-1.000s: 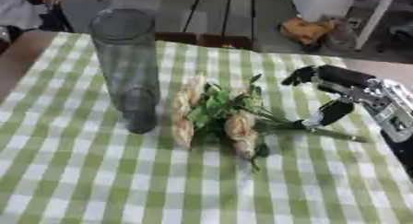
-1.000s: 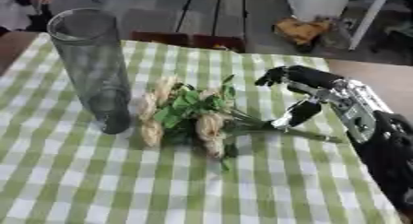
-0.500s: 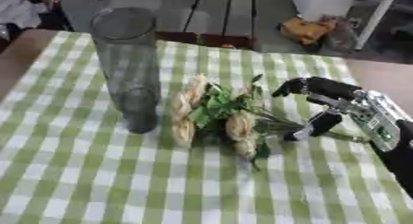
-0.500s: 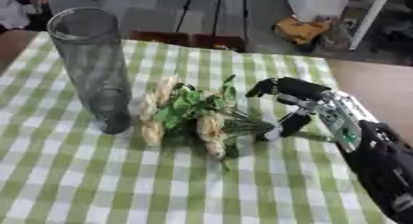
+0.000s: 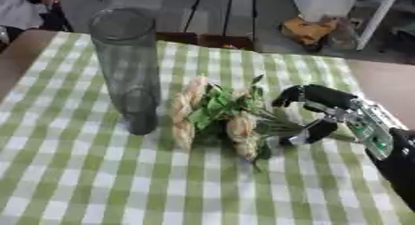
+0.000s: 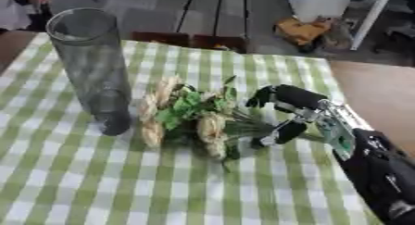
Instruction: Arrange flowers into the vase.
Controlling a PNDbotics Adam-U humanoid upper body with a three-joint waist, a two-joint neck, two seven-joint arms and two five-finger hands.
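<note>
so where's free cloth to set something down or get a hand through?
Bare: near edge of the tablecloth below the flowers, and the strip left of the vase. Crowded: the middle, where the right hand reaches over the stems; the vase-to-flowers gap is narrow.

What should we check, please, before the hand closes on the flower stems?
1. Vase upright, mouth open: ok.
2. Flowers lying on the cloth beside the vase, none inside yet: ok.
3. Right hand at the stem end, fingers above, thumb below: ok.
4. Stems actually between thumb and fingers: ok.
5. Hand open, not yet gripping: ok.
6. Left hand out of the way: cannot tell, not in view.
</note>
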